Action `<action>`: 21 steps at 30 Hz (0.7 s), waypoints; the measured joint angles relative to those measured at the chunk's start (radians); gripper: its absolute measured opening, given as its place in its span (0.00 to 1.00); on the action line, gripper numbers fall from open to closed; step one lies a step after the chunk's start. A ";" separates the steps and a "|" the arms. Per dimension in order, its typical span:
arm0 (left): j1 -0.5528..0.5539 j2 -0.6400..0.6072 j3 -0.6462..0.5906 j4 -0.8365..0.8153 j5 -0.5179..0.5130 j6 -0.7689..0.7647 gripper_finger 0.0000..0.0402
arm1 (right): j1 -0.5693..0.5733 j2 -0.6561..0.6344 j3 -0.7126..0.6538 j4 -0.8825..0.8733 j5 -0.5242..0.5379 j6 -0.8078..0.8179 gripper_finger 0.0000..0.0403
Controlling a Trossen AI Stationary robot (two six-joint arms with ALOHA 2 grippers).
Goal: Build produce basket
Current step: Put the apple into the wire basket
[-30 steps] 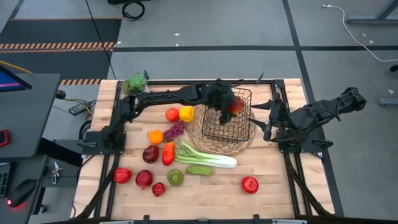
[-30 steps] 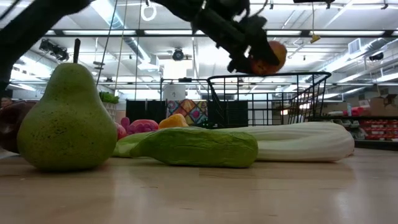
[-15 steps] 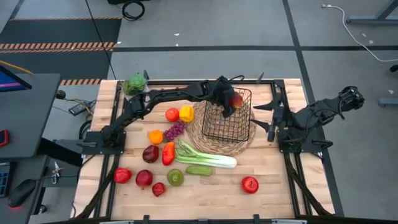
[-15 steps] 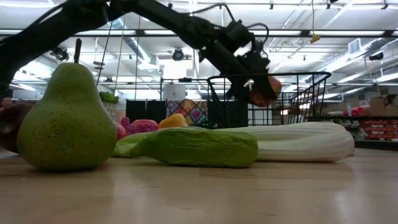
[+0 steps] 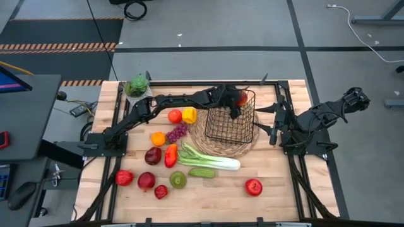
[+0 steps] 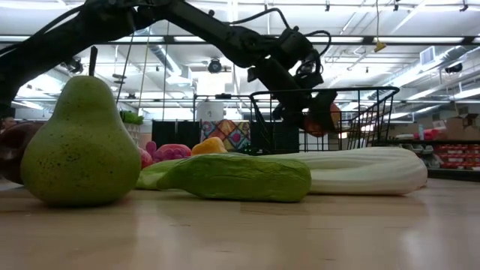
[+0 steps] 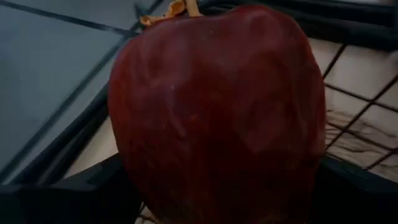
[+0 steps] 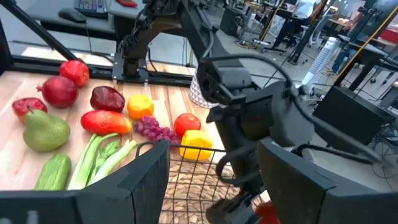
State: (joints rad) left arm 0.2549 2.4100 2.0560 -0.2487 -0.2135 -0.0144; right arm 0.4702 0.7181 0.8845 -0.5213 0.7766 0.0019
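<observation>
I had the left gripper with its jaws clenched round a red apple just inside the basket at its far rim; firm, smooth, probably slippery, so I judged a grip across its middle safest.

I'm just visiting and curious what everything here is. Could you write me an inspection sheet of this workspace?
Surface: wooden table, round woven mat under the basket.
Job's things: black wire basket; red apple held inside it; loose on the table: leek, cucumber, pear, grapes, yellow pepper, another apple.
Clutter: potted plant at a corner.
Grippers: left gripper shut on the red apple; right gripper open, waiting at the table's edge.
Cables: white cable on the floor.
Surroundings: grey floor, striped tape.
</observation>
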 joint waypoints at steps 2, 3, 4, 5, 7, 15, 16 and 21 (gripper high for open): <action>-0.007 0.000 0.000 0.005 -0.030 0.007 0.84 | 0.000 0.002 0.000 0.012 0.000 -0.003 0.61; -0.011 0.000 0.000 0.009 -0.033 0.007 0.84 | 0.000 0.002 0.000 0.013 0.000 -0.003 0.61; -0.013 0.000 0.000 0.012 -0.034 0.004 0.84 | 0.000 0.003 0.000 0.012 0.000 -0.003 0.61; -0.016 0.002 0.000 0.011 -0.034 0.003 0.84 | 0.000 0.003 0.000 0.012 0.000 -0.003 0.61; -0.022 0.018 0.001 0.027 -0.035 0.002 0.84 | 0.000 0.003 0.000 0.013 0.000 -0.001 0.61; -0.019 0.079 -0.002 0.009 -0.018 0.045 0.84 | 0.000 0.018 0.000 0.019 -0.013 -0.002 0.61; -0.016 0.079 -0.002 0.002 -0.016 0.040 0.84 | 0.000 0.020 0.000 0.019 -0.014 -0.001 0.61; -0.009 0.079 -0.001 0.010 -0.019 0.022 0.84 | 0.000 0.026 0.000 0.019 -0.015 -0.002 0.61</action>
State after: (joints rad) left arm 0.2459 2.4893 2.0548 -0.2386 -0.2321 0.0079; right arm 0.4702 0.7441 0.8845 -0.5019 0.7620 -0.0006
